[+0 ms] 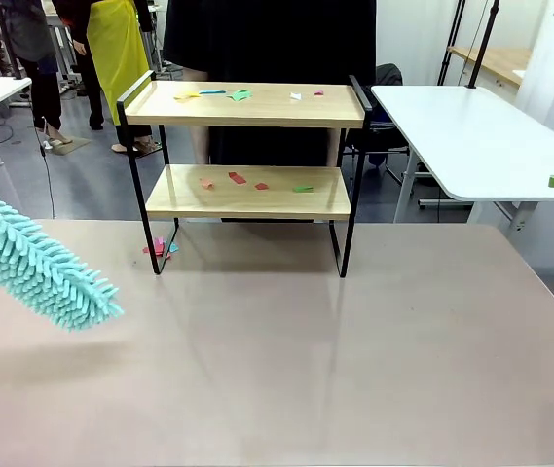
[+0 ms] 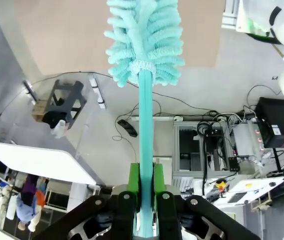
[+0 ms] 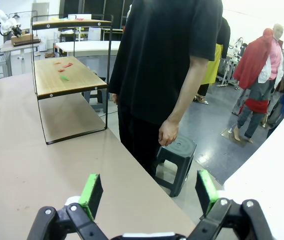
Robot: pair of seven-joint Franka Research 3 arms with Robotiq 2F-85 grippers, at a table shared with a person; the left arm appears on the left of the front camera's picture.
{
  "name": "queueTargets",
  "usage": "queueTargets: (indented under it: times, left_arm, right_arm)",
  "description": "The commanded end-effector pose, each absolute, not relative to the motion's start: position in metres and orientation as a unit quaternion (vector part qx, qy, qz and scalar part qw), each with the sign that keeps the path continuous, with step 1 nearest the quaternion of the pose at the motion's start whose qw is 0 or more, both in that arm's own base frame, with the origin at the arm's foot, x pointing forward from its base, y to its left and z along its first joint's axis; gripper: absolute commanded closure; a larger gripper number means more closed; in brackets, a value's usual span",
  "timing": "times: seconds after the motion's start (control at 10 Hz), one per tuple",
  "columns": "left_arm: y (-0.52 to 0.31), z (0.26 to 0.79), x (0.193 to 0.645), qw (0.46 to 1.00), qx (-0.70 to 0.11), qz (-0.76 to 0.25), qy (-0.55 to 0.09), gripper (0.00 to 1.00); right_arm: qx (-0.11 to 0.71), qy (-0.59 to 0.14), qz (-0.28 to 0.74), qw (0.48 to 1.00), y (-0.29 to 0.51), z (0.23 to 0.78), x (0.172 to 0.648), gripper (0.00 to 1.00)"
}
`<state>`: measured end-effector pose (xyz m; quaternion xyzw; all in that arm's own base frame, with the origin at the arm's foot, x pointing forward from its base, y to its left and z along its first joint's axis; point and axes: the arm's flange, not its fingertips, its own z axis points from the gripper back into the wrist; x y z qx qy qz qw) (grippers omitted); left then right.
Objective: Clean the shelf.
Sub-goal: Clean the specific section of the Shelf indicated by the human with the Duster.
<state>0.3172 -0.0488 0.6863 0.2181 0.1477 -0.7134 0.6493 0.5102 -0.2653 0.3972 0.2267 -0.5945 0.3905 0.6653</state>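
on the tabletop (image 1: 354, 370), one two-tier shelf (image 1: 247, 104)

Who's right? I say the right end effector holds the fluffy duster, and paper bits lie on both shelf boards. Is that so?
No. The left end effector holds the duster, as the left wrist view shows; the right end effector is open, empty. Both boards of the shelf do carry paper bits.
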Motion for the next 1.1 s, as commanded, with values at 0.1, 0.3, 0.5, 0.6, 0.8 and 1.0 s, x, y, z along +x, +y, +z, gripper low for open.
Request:
queueTargets:
  times: [0.1,0.3,0.5,0.6,0.8,1.0]
  left_arm:
    - [-0.0472,0.6892,0.3183,0.654,0.203,-0.714,0.148,0.87]
    - [-0.0472,0.6892,0.3183,0.654,0.203,-0.714,0.148,0.87]
    - [-0.0472,0.6892,0.3183,0.654,0.203,-0.714,0.148,0.87]
    - [-0.0472,0.6892,0.3183,0.654,0.203,-0.714,0.148,0.87]
    - [-0.0472,0.6892,0.3183,0.654,0.203,-0.714,0.148,0.87]
    - [-0.0472,0.6892,0.3183,0.654,0.203,-0.714,0.148,0.87]
  right_arm:
    - [0.221,-0.588,0.389,0.673,-0.2605,0.4041,0.5103,0.00]
    - [0.221,-0.588,0.389,0.673,-0.2605,0.4041,0.5103,0.00]
    - [0.221,-0.588,0.389,0.673,-0.2605,0.4041,0.5103,0.00]
    - [0.221,-0.588,0.389,0.673,-0.2605,0.4041,0.5103,0.00]
    - [0.221,-0.588,0.389,0.673,-0.2605,0.4041,0.5103,0.00]
    - [0.221,-0.588,0.389,0.673,-0.2605,0.4041,0.5103,0.00]
